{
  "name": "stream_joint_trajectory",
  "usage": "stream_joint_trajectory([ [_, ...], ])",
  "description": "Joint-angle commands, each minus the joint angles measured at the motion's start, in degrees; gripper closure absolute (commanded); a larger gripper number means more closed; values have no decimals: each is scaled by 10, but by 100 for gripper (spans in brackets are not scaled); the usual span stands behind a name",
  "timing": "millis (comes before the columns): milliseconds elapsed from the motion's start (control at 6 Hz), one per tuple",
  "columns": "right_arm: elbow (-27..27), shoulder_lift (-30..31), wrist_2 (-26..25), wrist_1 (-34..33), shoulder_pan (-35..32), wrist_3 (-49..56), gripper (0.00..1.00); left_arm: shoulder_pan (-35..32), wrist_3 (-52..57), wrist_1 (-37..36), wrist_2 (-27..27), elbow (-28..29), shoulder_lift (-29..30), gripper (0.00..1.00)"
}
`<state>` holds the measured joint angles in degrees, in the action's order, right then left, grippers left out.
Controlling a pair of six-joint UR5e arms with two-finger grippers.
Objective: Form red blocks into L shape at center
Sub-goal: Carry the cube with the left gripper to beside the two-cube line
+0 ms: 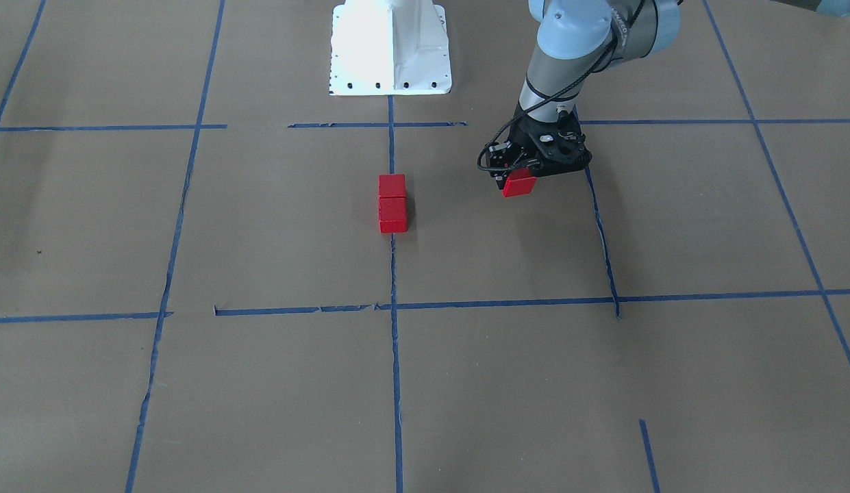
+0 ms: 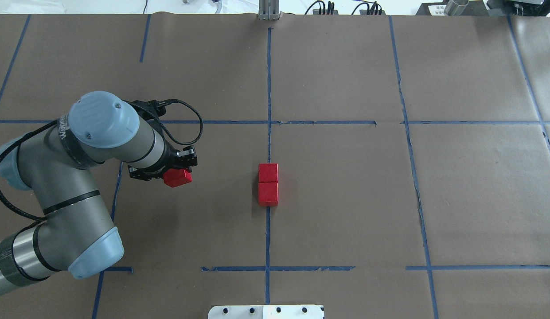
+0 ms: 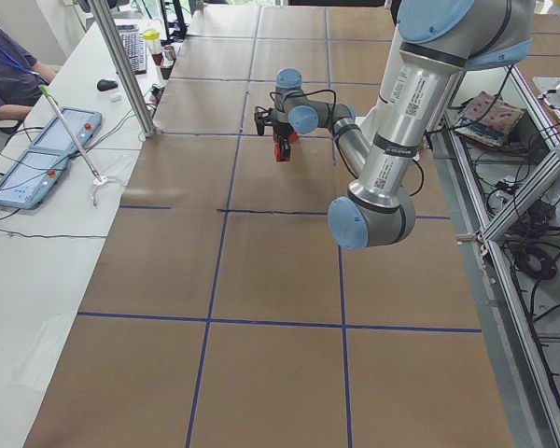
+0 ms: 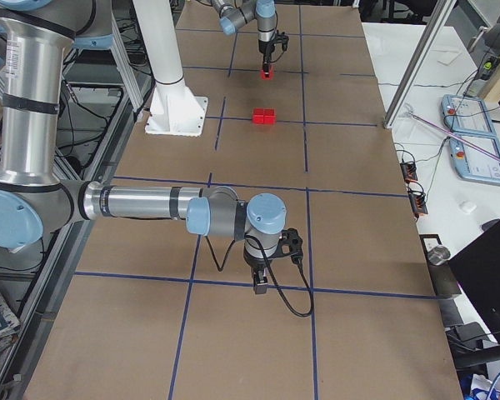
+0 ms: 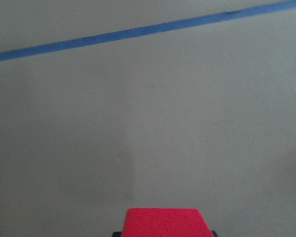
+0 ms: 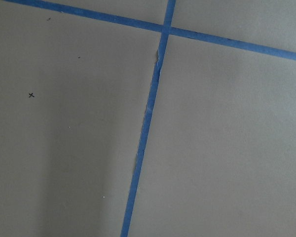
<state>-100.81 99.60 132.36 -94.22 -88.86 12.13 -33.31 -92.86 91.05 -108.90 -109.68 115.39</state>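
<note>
Left gripper [image 2: 179, 170]: noted clamped on the held red block [image 2: 177, 177], which is pinched between the fingers and shows slightly skewed to the tape grid in the overhead view. In the left wrist view only the top face of this cube is caught, at the bottom edge, with bare brown paper and a slanting blue tape line beyond it. The cube hangs clear of the paper.

Position: the held red block hangs over the robot's-left half of the center cell [image 2: 345, 199], near that cell's left border tape and well apart from the other cubes.

Two red blocks [image 2: 268, 184]: recorded on the paper at the middle of the cell, faces touching, in a straight row of two. The row lies on the middle tape line [image 2: 267, 239] and runs along it, in line with the white robot base [image 2: 266, 311]. An L is not yet formed.

Right gripper [image 4: 260, 287]: seen only in the exterior right view, pointed down well above the paper beside a tape line, far from all three cubes. Whether its fingers are apart or together cannot be told. In the right wrist view only a tape crossing and a small x mark on the paper are shown.

A seated person [image 3: 5, 65] is noted at the white side table.
</note>
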Motion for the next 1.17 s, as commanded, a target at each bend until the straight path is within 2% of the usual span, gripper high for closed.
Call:
stream_joint_trajectory([
  [0, 0, 0, 0, 0, 0, 0, 0, 14, -330, 1, 2, 8, 23, 68],
  [167, -2, 1, 0, 0, 0, 1, 0, 15, -480, 1, 2, 10, 35, 68],
  [333, -2, 1, 0, 0, 0, 1, 0, 16, -582, -4, 2, 17, 47, 68],
  [500, -3, 1, 0, 0, 0, 1, 0, 17, -649, -5, 2, 51, 79, 68],
  [667, -3, 1, 0, 0, 0, 1, 0, 19, -692, 1, 1, 111, 119, 68],
  [1000, -2, 0, -1, 0, 0, 2, 0, 33, -695, 5, 1, 169, 153, 68],
])
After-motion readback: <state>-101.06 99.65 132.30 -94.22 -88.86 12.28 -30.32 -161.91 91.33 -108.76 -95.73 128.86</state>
